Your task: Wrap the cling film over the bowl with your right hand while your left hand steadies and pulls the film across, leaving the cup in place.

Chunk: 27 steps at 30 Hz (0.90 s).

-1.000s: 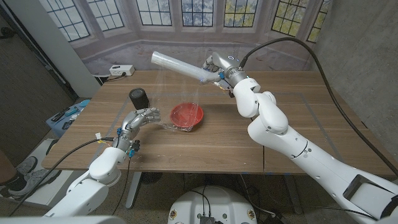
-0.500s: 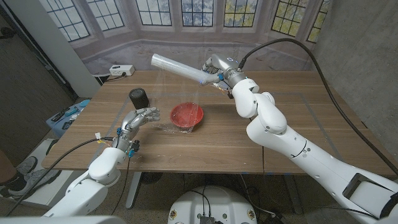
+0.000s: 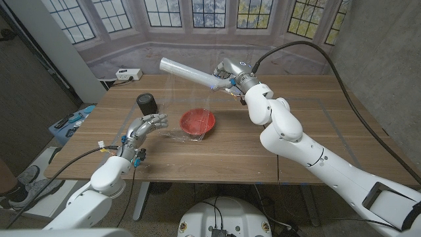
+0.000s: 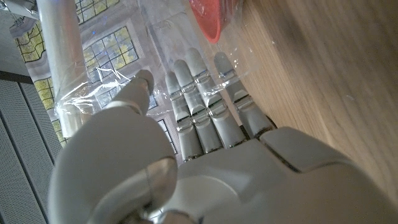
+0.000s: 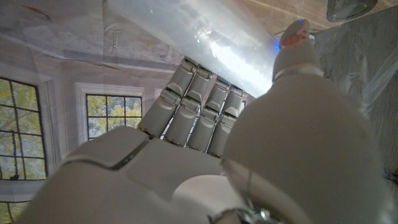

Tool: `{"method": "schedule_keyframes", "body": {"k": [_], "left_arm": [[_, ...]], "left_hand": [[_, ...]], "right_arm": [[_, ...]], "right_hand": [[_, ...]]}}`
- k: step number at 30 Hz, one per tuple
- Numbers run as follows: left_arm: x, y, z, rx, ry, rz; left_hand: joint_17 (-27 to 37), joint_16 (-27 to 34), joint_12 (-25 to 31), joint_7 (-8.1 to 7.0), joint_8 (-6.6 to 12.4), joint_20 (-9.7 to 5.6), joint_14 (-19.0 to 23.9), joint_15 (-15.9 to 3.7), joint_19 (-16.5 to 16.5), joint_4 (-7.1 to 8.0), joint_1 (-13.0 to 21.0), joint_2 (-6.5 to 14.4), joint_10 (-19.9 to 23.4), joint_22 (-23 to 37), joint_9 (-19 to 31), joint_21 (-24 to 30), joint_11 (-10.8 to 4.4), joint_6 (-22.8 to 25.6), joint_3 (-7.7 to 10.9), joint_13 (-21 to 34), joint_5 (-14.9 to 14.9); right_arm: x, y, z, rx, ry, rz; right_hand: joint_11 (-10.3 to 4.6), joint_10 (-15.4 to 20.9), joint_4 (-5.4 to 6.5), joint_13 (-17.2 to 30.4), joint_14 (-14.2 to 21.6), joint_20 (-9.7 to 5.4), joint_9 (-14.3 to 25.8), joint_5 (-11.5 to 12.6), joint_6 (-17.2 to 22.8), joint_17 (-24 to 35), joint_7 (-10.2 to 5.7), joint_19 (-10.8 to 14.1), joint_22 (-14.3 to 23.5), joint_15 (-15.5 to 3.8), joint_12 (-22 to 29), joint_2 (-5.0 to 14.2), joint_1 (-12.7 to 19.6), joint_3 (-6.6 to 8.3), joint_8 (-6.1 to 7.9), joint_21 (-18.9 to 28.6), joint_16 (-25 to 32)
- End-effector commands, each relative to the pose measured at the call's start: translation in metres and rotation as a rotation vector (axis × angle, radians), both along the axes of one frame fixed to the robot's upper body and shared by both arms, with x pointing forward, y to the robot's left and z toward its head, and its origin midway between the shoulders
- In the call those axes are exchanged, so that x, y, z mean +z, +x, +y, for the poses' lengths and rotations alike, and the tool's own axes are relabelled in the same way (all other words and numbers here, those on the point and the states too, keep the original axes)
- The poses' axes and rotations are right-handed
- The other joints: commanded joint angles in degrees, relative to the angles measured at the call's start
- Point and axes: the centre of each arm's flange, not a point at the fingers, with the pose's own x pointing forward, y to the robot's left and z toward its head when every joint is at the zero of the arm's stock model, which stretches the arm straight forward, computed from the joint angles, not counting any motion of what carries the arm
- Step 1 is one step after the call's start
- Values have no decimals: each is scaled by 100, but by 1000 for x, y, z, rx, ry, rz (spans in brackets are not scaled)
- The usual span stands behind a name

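Note:
A red bowl point(image 3: 198, 122) sits mid-table, and a dark cup point(image 3: 147, 103) stands upright to its left. My right hand point(image 3: 228, 72) grips one end of the cling film roll point(image 3: 187, 70) and holds it in the air beyond the bowl. A clear film sheet point(image 3: 184, 99) hangs from the roll down to the table at the bowl's left side. My left hand point(image 3: 146, 126) is just left of the bowl and in front of the cup, fingers spread towards the film's lower edge. In the left wrist view the film point(image 4: 99, 87) lies against the straight fingers point(image 4: 205, 93), with the bowl point(image 4: 211, 18) beyond.
The wooden table point(image 3: 316, 131) has bare room right of the bowl and along its front. A white power strip point(image 3: 128, 74) lies on the table's back left corner. Small items lie on a blue stand point(image 3: 72, 122) off the table's left edge.
The right hand and roll have edged very slightly left. The bowl, the cup and the left hand stay where they were.

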Motion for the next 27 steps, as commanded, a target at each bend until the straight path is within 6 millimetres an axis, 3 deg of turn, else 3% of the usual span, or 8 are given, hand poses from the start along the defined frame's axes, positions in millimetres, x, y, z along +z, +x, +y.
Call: {"method": "schedule_keyframes", "body": {"k": [1, 5, 9, 13, 15, 27], "left_arm": [[-4, -5, 1, -11, -79, 12], [-5, -8, 3, 16, -64, 4], [-6, -9, 5, 24, -60, 2], [-7, -10, 5, 25, -58, -4], [-7, -10, 5, 34, -52, -12], [-5, -14, 5, 112, -32, -54]], "left_hand": [[66, 16, -262, -197, 17, 74, -90, -71, -279, 83, 1799, 1122, -280, 63, -29, 114, 111, 226, -203, -106, -82], [72, -26, -601, -165, 95, 88, -176, -38, -424, 105, 2156, 1184, -771, 114, -71, 265, 296, 632, -351, -258, -125], [92, -41, -652, -171, 88, 101, -231, -44, -487, 146, 2211, 1244, -810, 127, -85, 299, 283, 686, -395, -303, -138], [52, -60, -587, -139, 101, 87, -171, -13, -488, 201, 2207, 1287, -509, 138, -108, 382, 188, 824, -456, -362, -157], [-21, -103, -503, -162, 84, 65, -114, -23, -470, 231, 2186, 1305, -148, 144, -132, 471, 12, 871, -497, -403, -170], [-101, -138, -479, -267, 35, -3, 18, -82, -435, 258, 2174, 1350, 81, 143, -156, 619, -39, 867, -562, -427, -176]], "right_arm": [[-2, -2, 2, 11, 7, 8], [-3, -2, 2, 16, 6, 9], [-3, -2, 3, 16, 11, 10], [-5, -1, 3, 16, 15, 12], [-5, -1, 3, 19, 13, 13], [-6, 5, 3, 40, 31, 28]], "right_hand": [[35, 47, 15, 26, 5, -335, 8, 15, 173, 16, -72, 79, -6, -431, -19, 1279, 1243, -24, 28, 65, 39], [33, 51, 15, 24, 9, -335, 8, 15, 189, 21, -68, 84, -8, -432, -22, 1275, 1241, -32, 31, 70, 41], [37, 49, 15, 24, 13, -333, 9, 16, 196, 26, -65, 90, -9, -432, -26, 1274, 1240, -39, 30, 75, 43], [47, 75, 14, 22, 16, -328, 9, 17, 201, 31, -70, 93, -11, -432, -21, 1273, 1240, -45, 29, 80, 44], [48, 70, 14, 22, 18, -328, 9, 17, 195, 33, -61, 91, -11, -432, -24, 1273, 1240, -47, 25, 80, 45], [39, 110, 16, 15, 33, -326, 10, 22, 234, 47, -75, 120, -16, -433, -24, 1270, 1234, -68, 31, 101, 49]]}}
